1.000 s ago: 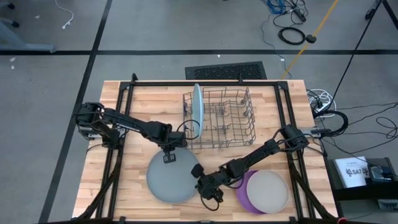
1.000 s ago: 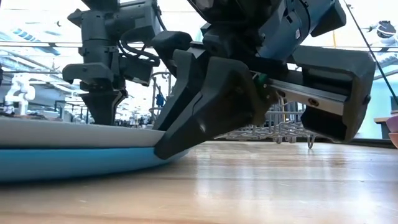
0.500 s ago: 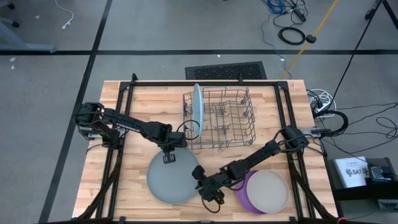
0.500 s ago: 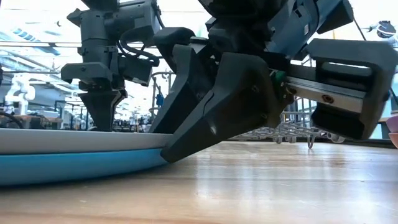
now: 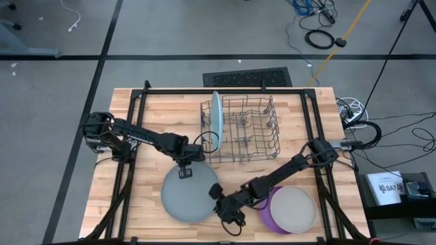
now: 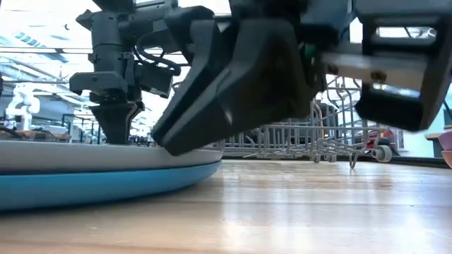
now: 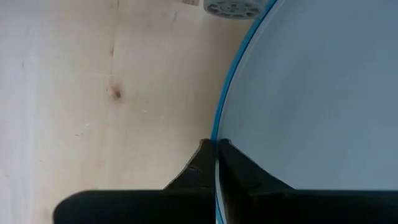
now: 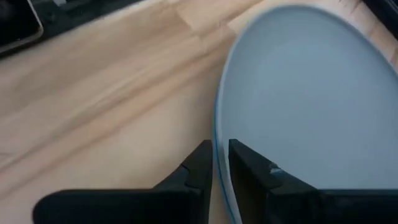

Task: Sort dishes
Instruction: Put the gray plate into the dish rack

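Nearest me, my right gripper sits low at the near right edge of the grey plate, its fingers slightly open astride that plate's rim. The grey plate lies flat on a darker blue plate on the table. I judge the risk to be the rim slipping out of too thin a pinch once I close, or the blue plate dragging along if I lift. Just beside, on the right, a beige plate rests on a purple plate, leaving little room there. My left gripper presses, clenched, on the grey plate's far rim. Beyond stands the rack, one light blue plate upright in its left end, the rest open.
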Motion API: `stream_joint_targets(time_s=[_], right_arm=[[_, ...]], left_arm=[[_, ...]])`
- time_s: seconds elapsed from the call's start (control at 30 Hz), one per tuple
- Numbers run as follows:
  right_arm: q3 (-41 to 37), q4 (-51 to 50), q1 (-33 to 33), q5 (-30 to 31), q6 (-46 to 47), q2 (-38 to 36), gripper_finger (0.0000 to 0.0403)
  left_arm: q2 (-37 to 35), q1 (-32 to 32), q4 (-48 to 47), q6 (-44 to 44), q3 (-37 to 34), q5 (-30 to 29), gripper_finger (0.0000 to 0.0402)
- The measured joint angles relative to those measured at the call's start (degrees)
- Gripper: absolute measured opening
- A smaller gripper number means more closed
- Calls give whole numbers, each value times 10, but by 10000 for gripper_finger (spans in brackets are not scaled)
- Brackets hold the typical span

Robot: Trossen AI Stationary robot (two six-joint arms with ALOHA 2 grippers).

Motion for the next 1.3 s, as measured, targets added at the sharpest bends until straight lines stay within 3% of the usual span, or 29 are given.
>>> stream_joint_targets(time_s=[0.6, 0.87, 1.3], right_arm=[[3, -32, -7, 5, 6, 2, 48], [4, -29, -9, 5, -19, 3, 7], [4, -26, -6, 33, -35, 2, 2]], left_arm=[[0, 0, 2, 0, 0, 0, 1], [0, 0, 5, 0, 0, 0, 1], [-6, 0, -11, 0, 9, -2, 1]])
